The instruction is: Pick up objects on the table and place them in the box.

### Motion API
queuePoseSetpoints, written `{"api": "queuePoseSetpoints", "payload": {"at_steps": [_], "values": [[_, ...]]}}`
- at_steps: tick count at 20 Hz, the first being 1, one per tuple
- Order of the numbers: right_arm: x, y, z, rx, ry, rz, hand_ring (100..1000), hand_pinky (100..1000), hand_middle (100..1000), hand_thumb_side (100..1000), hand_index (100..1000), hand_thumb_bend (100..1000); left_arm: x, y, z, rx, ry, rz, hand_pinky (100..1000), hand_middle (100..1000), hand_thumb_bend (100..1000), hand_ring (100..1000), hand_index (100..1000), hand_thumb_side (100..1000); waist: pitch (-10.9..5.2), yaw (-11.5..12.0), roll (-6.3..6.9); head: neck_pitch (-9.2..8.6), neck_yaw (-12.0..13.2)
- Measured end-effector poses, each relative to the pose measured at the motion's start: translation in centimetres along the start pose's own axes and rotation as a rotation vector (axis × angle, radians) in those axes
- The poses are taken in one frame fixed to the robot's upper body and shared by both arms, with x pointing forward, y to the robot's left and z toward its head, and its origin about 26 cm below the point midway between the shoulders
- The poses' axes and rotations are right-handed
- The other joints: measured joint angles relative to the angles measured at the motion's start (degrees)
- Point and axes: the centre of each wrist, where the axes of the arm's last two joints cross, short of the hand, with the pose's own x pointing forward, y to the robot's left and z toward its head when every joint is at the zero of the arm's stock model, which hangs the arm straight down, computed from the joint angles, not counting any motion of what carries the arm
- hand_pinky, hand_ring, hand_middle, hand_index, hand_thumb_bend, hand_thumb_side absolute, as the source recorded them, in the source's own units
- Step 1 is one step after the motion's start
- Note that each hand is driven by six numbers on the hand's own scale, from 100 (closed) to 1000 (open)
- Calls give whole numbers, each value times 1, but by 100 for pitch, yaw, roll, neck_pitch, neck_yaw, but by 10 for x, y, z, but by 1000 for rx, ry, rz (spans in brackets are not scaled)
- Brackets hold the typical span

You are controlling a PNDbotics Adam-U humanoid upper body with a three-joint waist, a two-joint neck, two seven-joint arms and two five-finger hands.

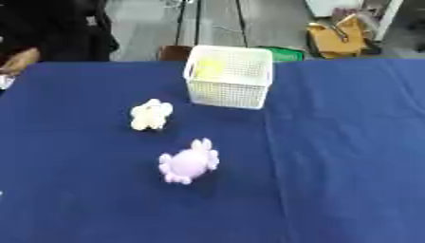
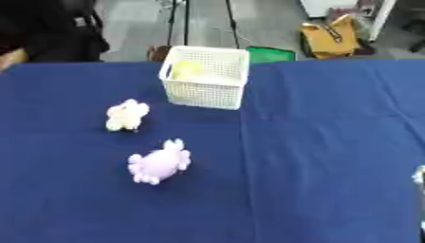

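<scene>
Right fingers [image 2: 421, 176] — sliver at edge; purple toy [image 2: 158, 163] well apart.

Before me, a blue cloth [image 1: 348, 156] covers the table. Beyond its far edge, a grey floor [image 1: 149, 23] fills the top of the frame, with a tan bag [image 1: 336, 40] at upper right and a green item [image 1: 286, 53] beside it.

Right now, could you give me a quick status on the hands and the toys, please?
Hands not clearly in view. Purple toy and cream toy on blue table, apart. White basket upright, something yellow inside. Nothing blocking.
</scene>
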Motion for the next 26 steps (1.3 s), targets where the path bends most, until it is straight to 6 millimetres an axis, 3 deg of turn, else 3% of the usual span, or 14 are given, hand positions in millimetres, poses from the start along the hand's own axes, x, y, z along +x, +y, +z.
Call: {"api": "queuePoseSetpoints", "payload": {"at_steps": [8, 13, 26], "values": [[0, 0, 0, 0, 0, 0, 733, 738, 588, 925, 792, 100, 0, 0, 0, 0, 2, 2, 704, 716, 100, 670, 787, 736, 1, -16, 4, 0, -4], [0, 0, 0, -1, 2, -3, 733, 739, 588, 921, 792, 100, -1, 3, -4, -35, -11, -22, 742, 826, 100, 776, 878, 690, 3, -20, 23, 20, -1], [2, 2, 1, 8, 4, -23, 733, 739, 588, 916, 791, 100, 0, 23, -36, -641, -109, -451, 809, 876, 100, 848, 977, 749, -64, -95, 59, 212, 142]]}}
